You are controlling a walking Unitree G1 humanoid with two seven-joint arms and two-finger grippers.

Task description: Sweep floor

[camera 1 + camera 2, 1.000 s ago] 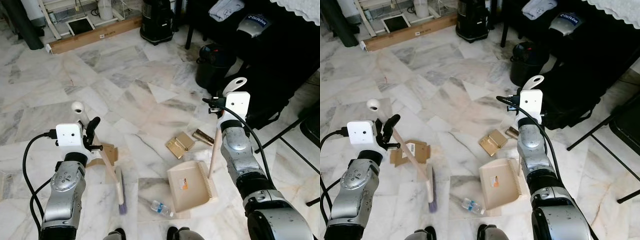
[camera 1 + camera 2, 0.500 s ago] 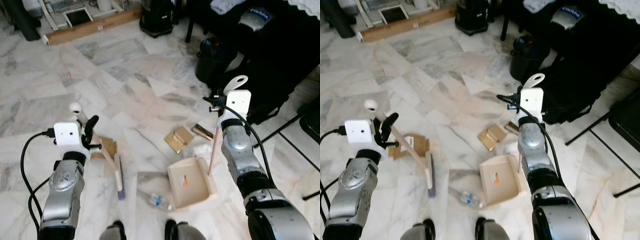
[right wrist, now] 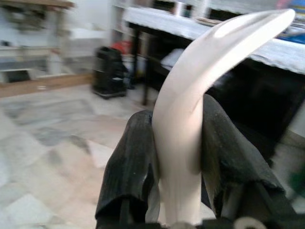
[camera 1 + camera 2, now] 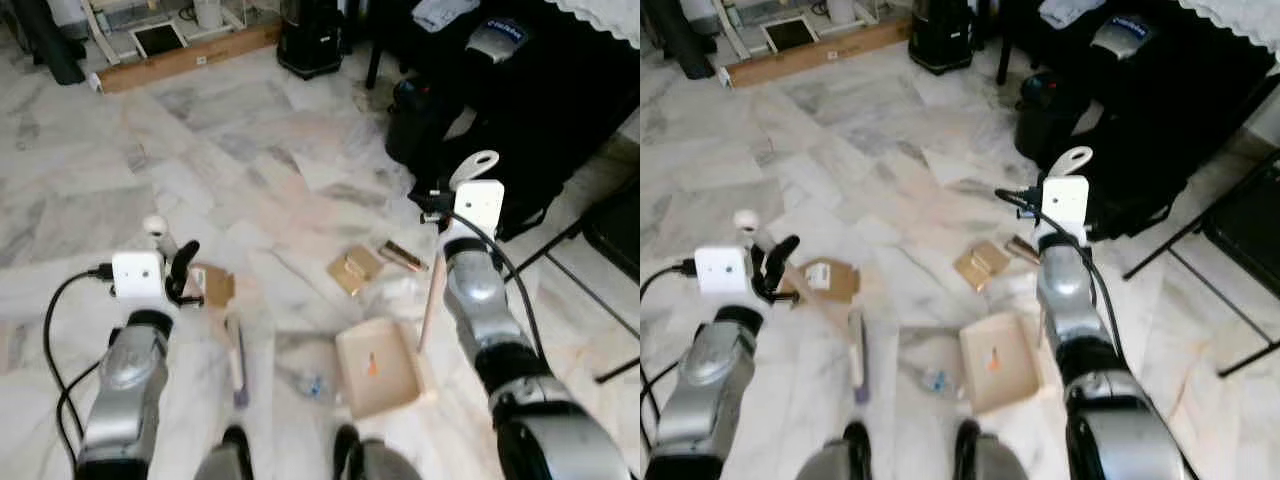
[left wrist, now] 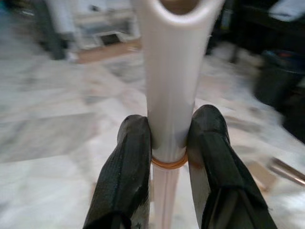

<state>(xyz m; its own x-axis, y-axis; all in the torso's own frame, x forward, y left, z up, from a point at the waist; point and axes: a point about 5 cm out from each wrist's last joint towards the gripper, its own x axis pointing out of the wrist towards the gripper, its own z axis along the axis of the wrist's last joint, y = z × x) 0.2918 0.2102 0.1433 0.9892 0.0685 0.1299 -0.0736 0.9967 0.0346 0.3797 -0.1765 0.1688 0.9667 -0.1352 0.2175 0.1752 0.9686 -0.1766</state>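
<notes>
The small clear plastic bottle (image 4: 310, 385) still lies near the beige plastic dustpan (image 4: 378, 372), low centre, and the view has shifted (blurred). The left pincer (image 5: 167, 143) is clamped on the cream-handled broom (image 4: 238, 362); the right pincer (image 3: 177, 143) is clamped on the dustpan's handle. Sweeping is mid-stroke, I judge; next, push the bottle in.

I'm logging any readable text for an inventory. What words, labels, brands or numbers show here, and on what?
White lettering on the dark bag: blurred, unreadable.
Orange mark on the dustpan: too blurred to read.
White label on the flat cardboard: too small to read.
White label on the long cardboard box: too small to read.
Nothing here can be read.
</notes>
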